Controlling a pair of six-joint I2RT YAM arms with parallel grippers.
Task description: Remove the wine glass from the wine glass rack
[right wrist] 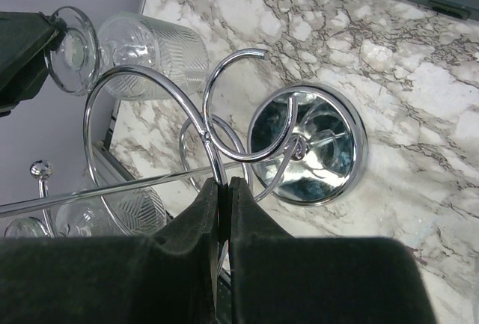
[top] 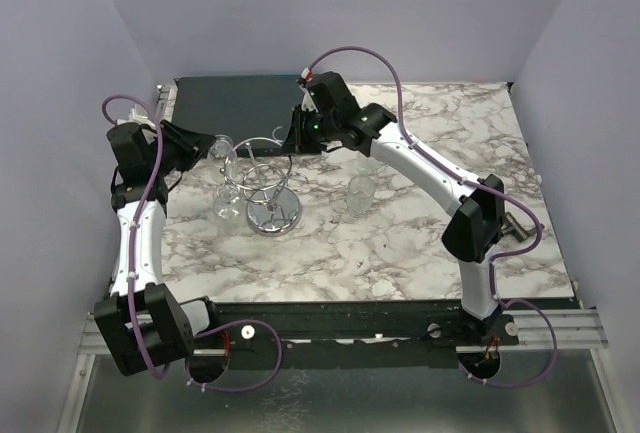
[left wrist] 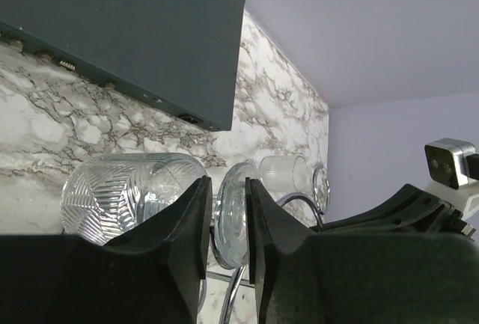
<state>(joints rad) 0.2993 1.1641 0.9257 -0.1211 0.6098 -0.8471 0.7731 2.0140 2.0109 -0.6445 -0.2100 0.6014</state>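
One wine glass (right wrist: 150, 54) with a cut-pattern bowl sits at the outer left edge of the wine glass rack (right wrist: 314, 148). Its round foot lies just beside the end of a large wire loop. I cannot tell whether the foot rests on the wire or is already free of it.

- Left fingers (left wrist: 191, 242): narrowly parted, one on each side of the glass's foot, with the bowl just outside them. Contact is hidden, so I cannot tell if they are pinching it. Coming in at the foot end makes sense, I think, because that is the part that has to slide out through the loop's open mouth.
- Right fingers (right wrist: 251, 227): clenched on a chrome wire of the rack at the back right edge of its upper loop, above the mirror-bright disc base. This looks like a bracing hold. The stand looks light and top-heavy, so holding it should stop it tipping or skating across the surface (top: 400, 253) when the glass is drawn sideways.
- Second glass (top: 228, 205): hangs on the same side, nearer the arm bases and close to the first. There is a risk of clinking the two together if the pull drifts that way.
- Loose tumbler (top: 360, 195): stands upright on the marble to the right of the rack, well apart from it.
- Dark panel (top: 235, 103): lies at the far edge.
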